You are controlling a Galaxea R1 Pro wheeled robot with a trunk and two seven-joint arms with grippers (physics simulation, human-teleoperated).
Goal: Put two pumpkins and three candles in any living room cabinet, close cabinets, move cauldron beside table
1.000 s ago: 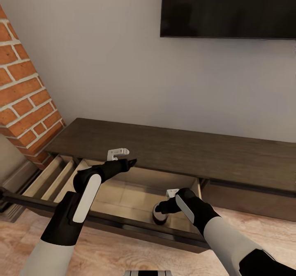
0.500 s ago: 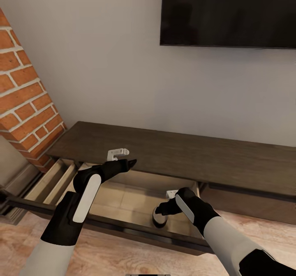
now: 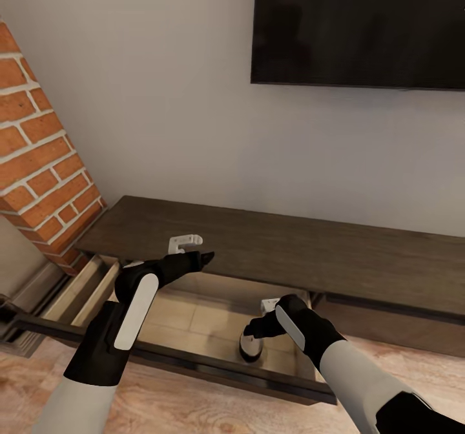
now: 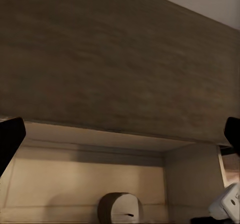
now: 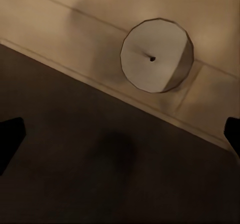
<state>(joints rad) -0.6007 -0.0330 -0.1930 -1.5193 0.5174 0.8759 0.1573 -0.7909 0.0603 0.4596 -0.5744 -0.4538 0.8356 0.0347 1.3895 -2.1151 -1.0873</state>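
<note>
We face a plain pale grey wall [image 3: 161, 85], evenly lit, with no hard shadows on it. At about one o'clock a dark flat television [image 3: 358, 27] hangs on that wall, its screen black and faintly glossy. At nine o'clock a red brick column [image 3: 39, 156] with pale mortar slants in from the edge, and a grey skirting board [image 3: 29, 289] runs at its foot. Down at six o'clock lies a light wooden plank floor [image 3: 213, 411], its grain warm and slightly reddish
</note>
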